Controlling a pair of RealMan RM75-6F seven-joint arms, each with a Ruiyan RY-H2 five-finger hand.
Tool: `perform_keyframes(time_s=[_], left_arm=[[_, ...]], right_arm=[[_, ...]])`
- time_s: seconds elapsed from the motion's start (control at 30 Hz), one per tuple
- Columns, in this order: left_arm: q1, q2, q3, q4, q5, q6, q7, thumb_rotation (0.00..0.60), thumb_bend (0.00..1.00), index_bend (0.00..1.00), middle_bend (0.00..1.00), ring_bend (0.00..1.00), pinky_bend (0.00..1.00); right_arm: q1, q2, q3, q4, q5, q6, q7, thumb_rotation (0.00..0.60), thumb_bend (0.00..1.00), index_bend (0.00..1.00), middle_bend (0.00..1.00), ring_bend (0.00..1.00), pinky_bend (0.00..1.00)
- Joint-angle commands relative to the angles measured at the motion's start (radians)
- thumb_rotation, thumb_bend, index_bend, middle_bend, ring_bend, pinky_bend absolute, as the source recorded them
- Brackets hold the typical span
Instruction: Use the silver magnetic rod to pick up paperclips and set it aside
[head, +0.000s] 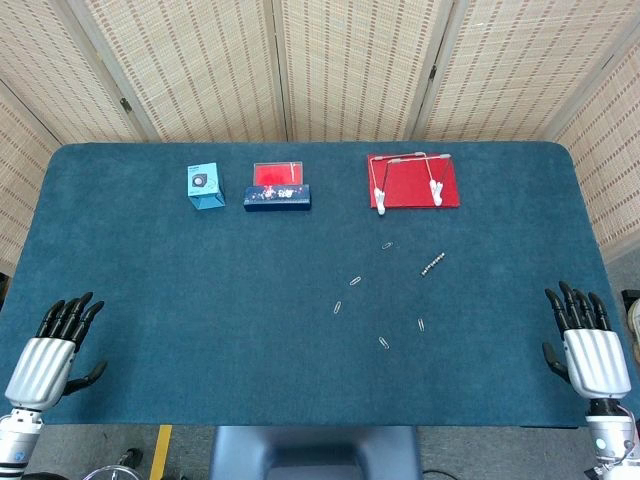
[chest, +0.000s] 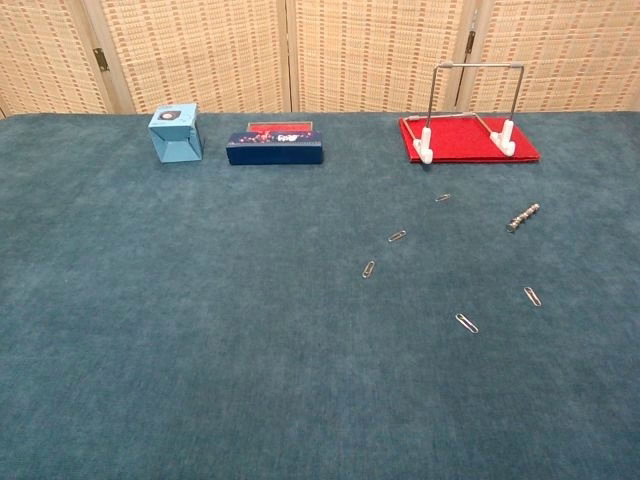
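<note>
The silver magnetic rod lies on the blue cloth right of centre, slanted. Several paperclips are scattered near it: one beyond it, one to its left, others closer to the front edge. My left hand rests at the front left corner, fingers spread, holding nothing. My right hand rests at the front right corner, fingers apart and empty. Both hands are far from the rod. The chest view shows neither hand.
A red pad with a wire frame on white feet sits at the back right. A dark blue box and a light blue box stand at the back left. Woven screens back the table.
</note>
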Motion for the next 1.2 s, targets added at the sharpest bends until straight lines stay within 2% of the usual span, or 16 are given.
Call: perform_keyframes(time_s=[0.03,0.17,0.27,0.43,0.53,0.6,0.77,0.97,1.2], left_arm=[[0.000,-0.001,-0.001,0.001,-0.004,-0.001,0.007,0.600,0.33,0.00,0.00,0.00,0.00],[0.001,-0.003,-0.001,-0.002,-0.008,-0.004,0.009,0.600,0.33,0.00,0.00,0.00,0.00],[-0.006,-0.004,-0.003,0.003,-0.014,-0.019,0.005,0.600,0.33,0.00,0.00,0.00,0.00],[-0.011,-0.002,-0.009,0.010,-0.033,-0.032,-0.002,0.600,0.33,0.00,0.00,0.00,0.00],[-0.004,0.003,-0.010,0.010,-0.041,-0.025,-0.024,0.600,0.33,0.00,0.00,0.00,0.00],[-0.002,0.006,-0.010,0.009,-0.042,-0.023,-0.035,0.600,0.33,0.00,0.00,0.00,0.00],[0.003,0.007,-0.015,0.016,-0.046,-0.008,-0.031,0.600,0.33,0.00,0.00,0.00,0.00],[0.007,0.012,-0.020,0.021,-0.053,-0.003,-0.056,0.600,0.33,0.00,0.00,0.00,0.00],[0.002,0.023,-0.001,0.032,-0.004,0.002,-0.092,0.600,0.33,0.00,0.00,0.00,0.00]], right_arm=[[0.011,-0.004,0.004,0.006,-0.001,-0.022,-0.007,0.600,0.42,0.00,0.00,0.00,0.00],[0.036,-0.011,0.017,0.026,-0.017,-0.048,0.007,0.600,0.42,0.00,0.00,0.00,0.00],[0.097,-0.008,0.046,0.056,-0.030,-0.112,0.040,0.600,0.42,0.03,0.00,0.00,0.00],[0.239,-0.029,0.116,0.145,-0.021,-0.263,0.086,0.600,0.41,0.23,0.00,0.00,0.00],[0.316,-0.081,0.141,0.235,-0.017,-0.342,0.112,0.600,0.41,0.36,0.00,0.00,0.00],[0.359,-0.118,0.147,0.291,-0.007,-0.400,0.125,0.600,0.41,0.41,0.00,0.00,0.00],[0.456,-0.225,0.153,0.441,0.029,-0.531,0.085,0.600,0.41,0.43,0.00,0.00,0.00],[0.495,-0.349,0.144,0.585,0.031,-0.530,0.040,0.600,0.41,0.43,0.00,0.00,0.00],[0.511,-0.422,0.147,0.686,0.036,-0.500,0.035,0.600,0.41,0.43,0.00,0.00,0.00]])
